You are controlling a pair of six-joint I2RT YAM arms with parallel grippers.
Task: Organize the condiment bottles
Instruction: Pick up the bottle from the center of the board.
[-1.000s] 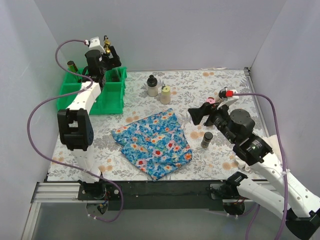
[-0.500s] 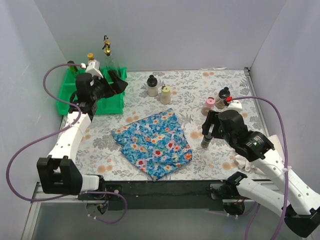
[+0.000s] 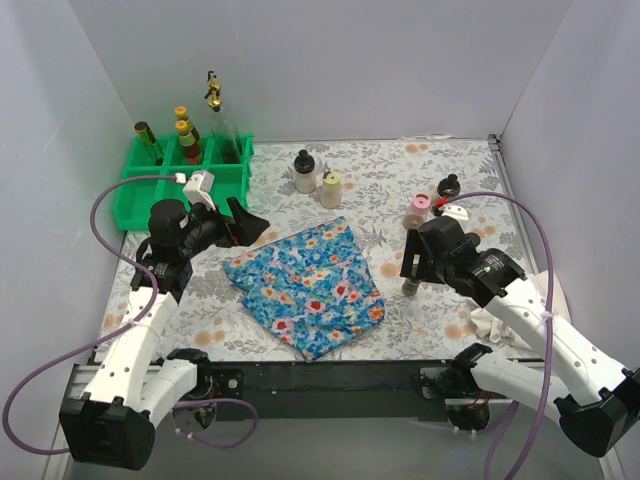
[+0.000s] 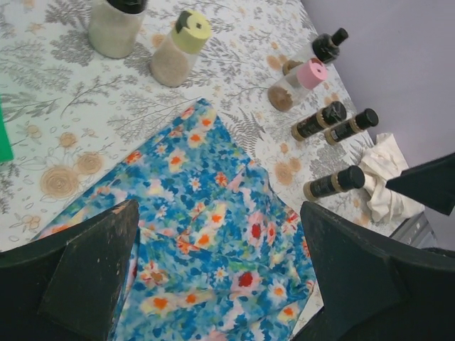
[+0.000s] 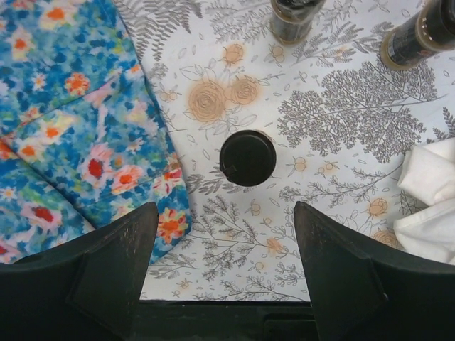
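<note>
Left claw (image 3: 252, 221) back from tray (image 3: 133, 203), four bottles (image 3: 187, 134) inside, seven outside

Top camera: above and behind the arm bases, looking down over the whole grey floral-print counter (image 3: 400, 170). Left wrist camera looks obliquely, farther off; right wrist straight down, close. Both share the crumpled blue floral cloth (image 4: 213, 234), ahead of the left tool (image 4: 219, 213), left of the right tool (image 5: 226, 213).
</note>
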